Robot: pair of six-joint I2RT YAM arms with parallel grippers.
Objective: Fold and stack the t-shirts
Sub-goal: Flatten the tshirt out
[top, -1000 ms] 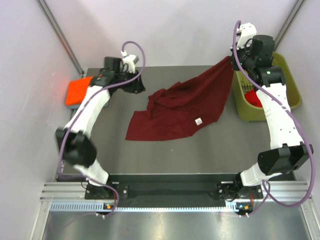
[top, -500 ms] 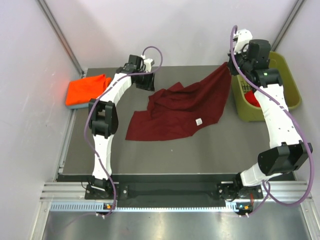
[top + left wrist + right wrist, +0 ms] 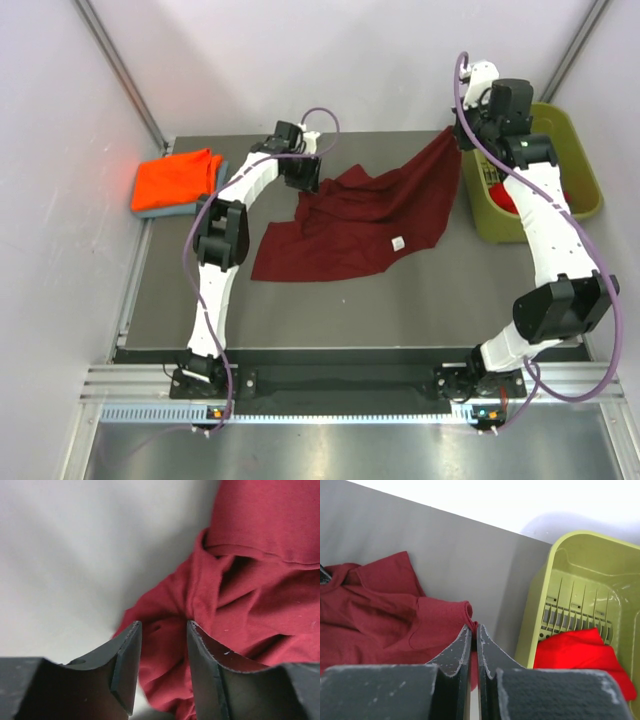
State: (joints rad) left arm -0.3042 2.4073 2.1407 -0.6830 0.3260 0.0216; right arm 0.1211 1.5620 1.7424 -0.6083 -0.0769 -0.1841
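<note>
The dark maroon t-shirt (image 3: 365, 222) lies crumpled on the grey table, one corner lifted at the back right. My right gripper (image 3: 462, 132) is shut on that corner (image 3: 473, 624) and holds it up beside the bin. My left gripper (image 3: 307, 176) is open over the shirt's bunched left edge (image 3: 175, 630), with cloth showing between its fingers. The bright orange t-shirt (image 3: 175, 178) lies folded at the far left on a grey-blue one (image 3: 222, 169). The bright red t-shirt (image 3: 507, 201) lies in the bin; it also shows in the right wrist view (image 3: 580, 650).
The olive-green plastic bin (image 3: 580, 160) stands at the back right edge of the table, and shows in the right wrist view (image 3: 580, 555). White walls close in the back and sides. A metal rail runs along the near edge.
My left arm has swung right from beside the orange shirt to the maroon shirt's left edge. My right gripper has stayed up holding the corner, shifting slightly left.
</note>
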